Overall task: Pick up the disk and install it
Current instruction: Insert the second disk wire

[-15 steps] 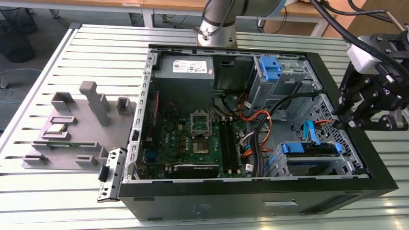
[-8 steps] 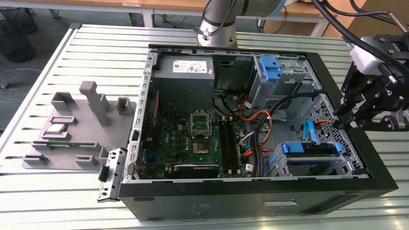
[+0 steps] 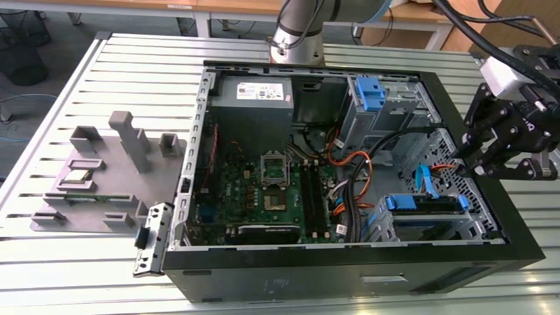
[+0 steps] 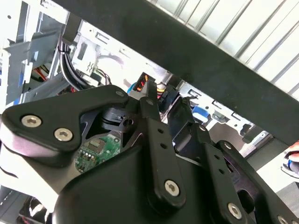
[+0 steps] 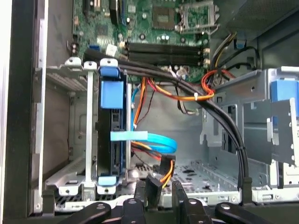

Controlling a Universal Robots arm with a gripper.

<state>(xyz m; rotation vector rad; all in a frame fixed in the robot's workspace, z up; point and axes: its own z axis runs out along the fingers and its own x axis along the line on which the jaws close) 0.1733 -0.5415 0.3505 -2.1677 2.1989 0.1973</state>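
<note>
The disk (image 3: 423,205) sits in the drive cage at the near corner of the open computer case, on the exterior view's right. It is a dark drive clipped in blue rails. The first wrist view shows the disk (image 5: 111,135) edge-on between the cage's metal walls, with a light blue cable beside it. My gripper (image 3: 486,172) hangs over the case's wall on the exterior view's right, a little above the cage and touching nothing. Its black fingertips (image 5: 152,187) stand a narrow gap apart with a black cable connector between them. In the second wrist view the gripper (image 4: 166,105) points into the case.
Black, orange and red cables (image 5: 205,95) run across the case floor next to the cage. A second blue bracket (image 3: 371,92) sits in the far bay. The motherboard (image 3: 267,190) lies inside the case. A grey fixture (image 3: 105,174) stands on the slatted table.
</note>
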